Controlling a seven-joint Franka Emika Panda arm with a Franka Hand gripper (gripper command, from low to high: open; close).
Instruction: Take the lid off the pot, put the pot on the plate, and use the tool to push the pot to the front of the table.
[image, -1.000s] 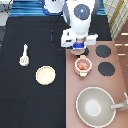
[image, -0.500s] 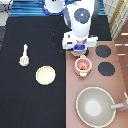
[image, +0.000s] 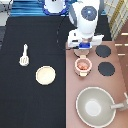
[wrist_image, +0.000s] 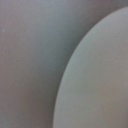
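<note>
Pot: on stove panel, uncovered.
End effector: just above pot toward the exterior view's top; finger state cannot be told.
Plate: on desk, apart from pot.

Camera on my gripper is basically all blur right now. It shows a pale grey-green smooth rounded surface with one long curved edge, very close up, against a darker plain grey background. Can't tell what it is.

Black table, gripper above brown stove panel, blue strip along the exterior view's top
</note>
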